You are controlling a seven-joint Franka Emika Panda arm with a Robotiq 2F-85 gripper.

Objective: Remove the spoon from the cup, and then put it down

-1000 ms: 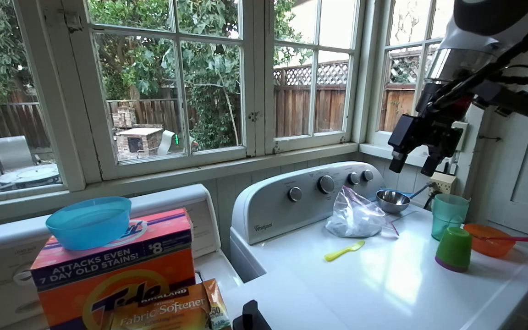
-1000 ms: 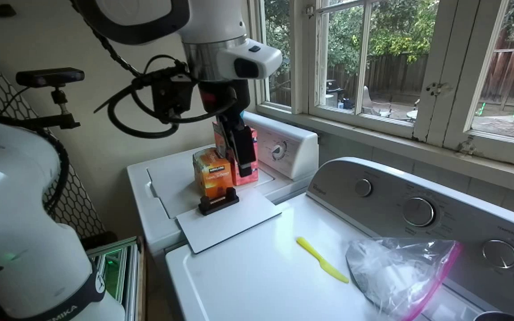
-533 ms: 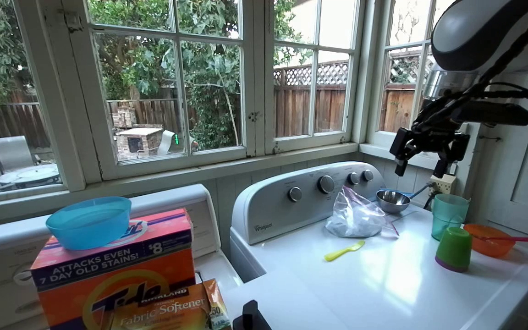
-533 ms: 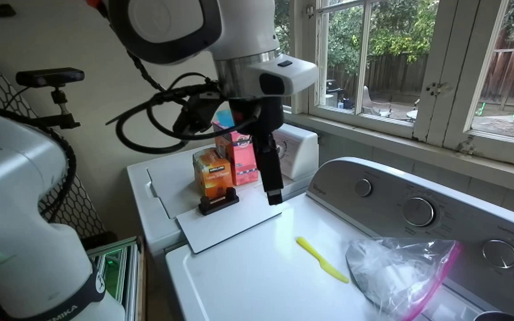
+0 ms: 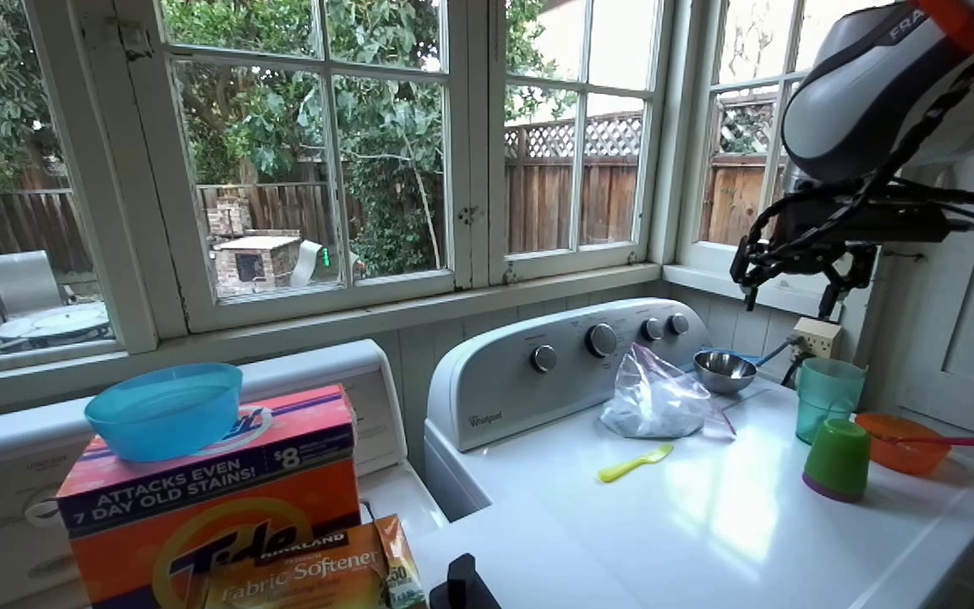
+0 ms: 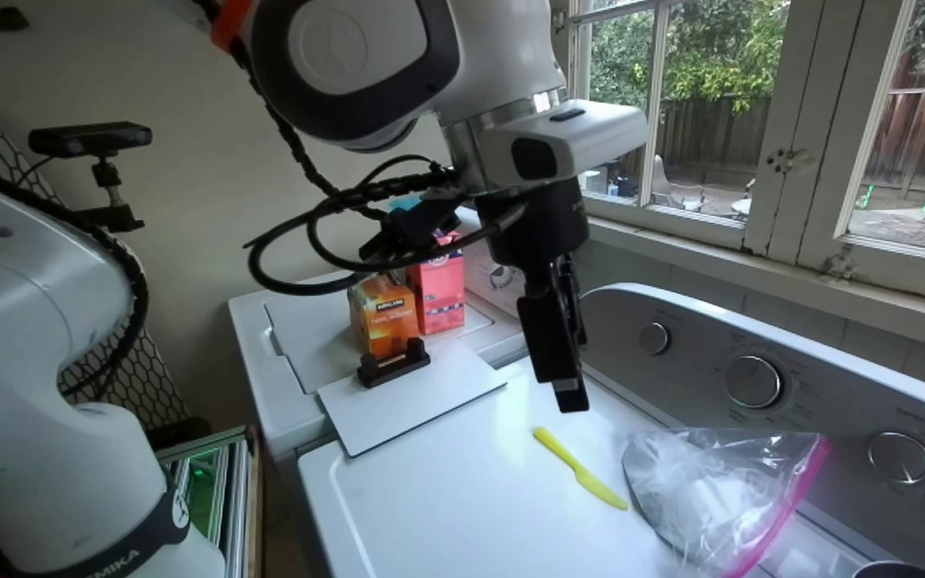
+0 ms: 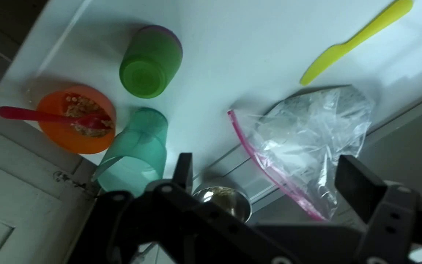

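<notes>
The bright green cup (image 5: 839, 457) stands upside down on the white machine top, purple rim at the bottom. It also shows in the wrist view (image 7: 151, 60). The teal to greyish spoon shows in an exterior view, just behind the metal bowl. My gripper (image 5: 789, 303) is in the air above the back right of the machine top, well above the cup. In an exterior view its fingers (image 6: 572, 399) point down, above and behind the yellow plastic knife. In the wrist view the jaws (image 7: 264, 167) are wide apart and hold nothing.
A teal tumbler (image 7: 134, 154) stands behind the green cup. Beside it, an orange bowl (image 7: 66, 141) holds crumbs and a red utensil (image 7: 37, 115). A metal bowl (image 5: 724, 372), a plastic bag (image 5: 656, 406) and a yellow plastic knife (image 6: 579, 468) lie near the control panel (image 5: 588, 372).
My gripper has swung out over the machine top, moving right and down in an exterior view, and turned to point more straight down. It stays open. The objects have not moved.
</notes>
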